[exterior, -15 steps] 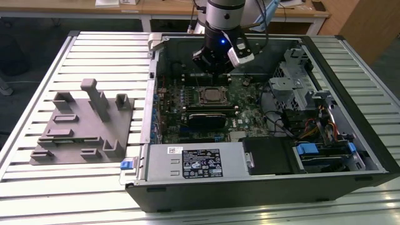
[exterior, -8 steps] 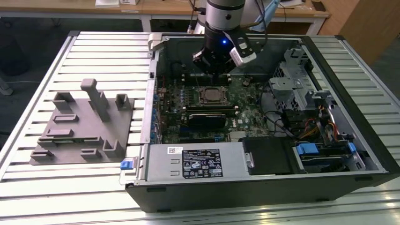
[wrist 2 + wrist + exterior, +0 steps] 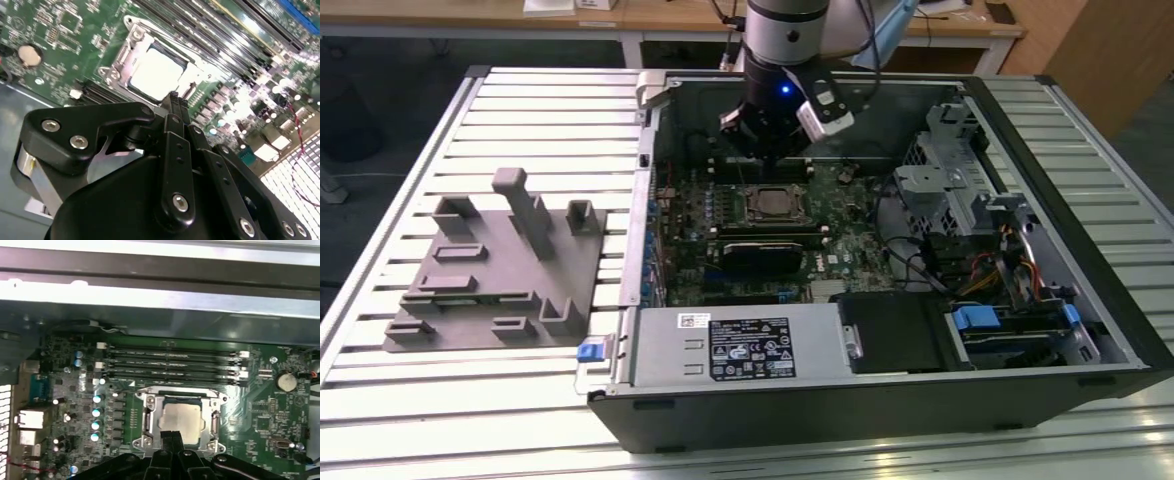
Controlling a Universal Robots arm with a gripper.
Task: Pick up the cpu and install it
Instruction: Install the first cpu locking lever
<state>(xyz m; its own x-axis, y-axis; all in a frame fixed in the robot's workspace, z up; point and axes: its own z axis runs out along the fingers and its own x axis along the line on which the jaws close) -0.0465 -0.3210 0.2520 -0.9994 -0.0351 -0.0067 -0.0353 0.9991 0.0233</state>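
Small square cpu with pale silver metal top (image 3: 182, 416) seated flat in metal socket frame (image 3: 150, 422) at centre of green motherboard (image 3: 854, 225); black gripper (image 3: 174, 100) directly above cpu near edge, fingertips pressed together, holding nothing

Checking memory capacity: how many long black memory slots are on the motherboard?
8. The long black memory slots lie side by side in two banks, one on each side of the silver-topped square cpu.
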